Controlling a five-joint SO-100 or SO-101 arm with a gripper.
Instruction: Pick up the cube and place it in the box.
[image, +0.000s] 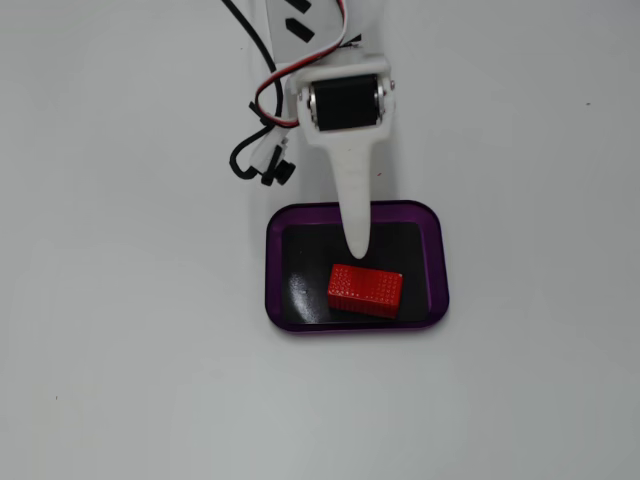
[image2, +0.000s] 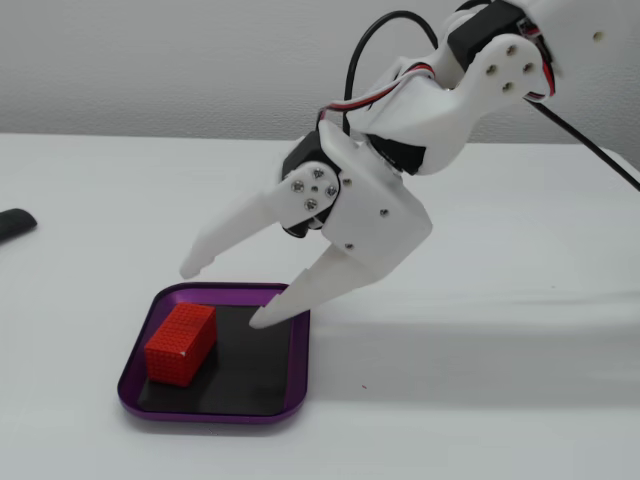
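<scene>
Dotted red cube (image: 366, 289); purple-rimmed, black-floored box (image: 437, 262).

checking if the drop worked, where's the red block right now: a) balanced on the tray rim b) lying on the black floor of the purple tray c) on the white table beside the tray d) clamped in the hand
b: the red block lies on the black floor inside the purple tray, and the hand hangs open above it, touching nothing.
</scene>
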